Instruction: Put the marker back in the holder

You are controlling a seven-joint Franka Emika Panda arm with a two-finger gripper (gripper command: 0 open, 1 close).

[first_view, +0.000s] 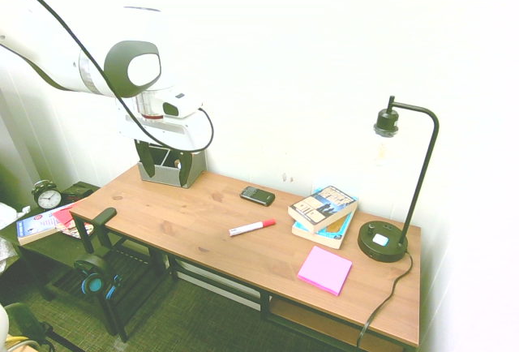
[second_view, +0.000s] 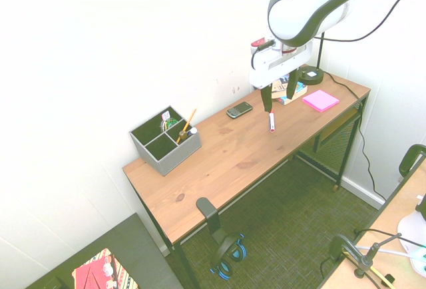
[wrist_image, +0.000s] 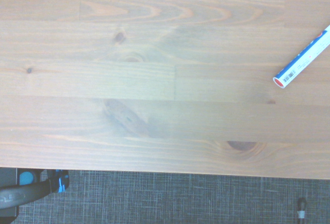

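The wooden tabletop [first_view: 186, 222] carries everything. At its far end stands a black lamp [first_view: 397, 198], with a stack of books [first_view: 324, 212] and a pink notepad [first_view: 324, 270] near its base. The grey holder [second_view: 165, 141] sits at the opposite end by the wall, with pencils in one compartment. The gripper [second_view: 279, 92] hangs above the tabletop, fingers apart and empty. A black phone [first_view: 257, 195] lies near the wall. The marker [first_view: 251, 227] lies flat mid-tabletop, well apart from the holder.
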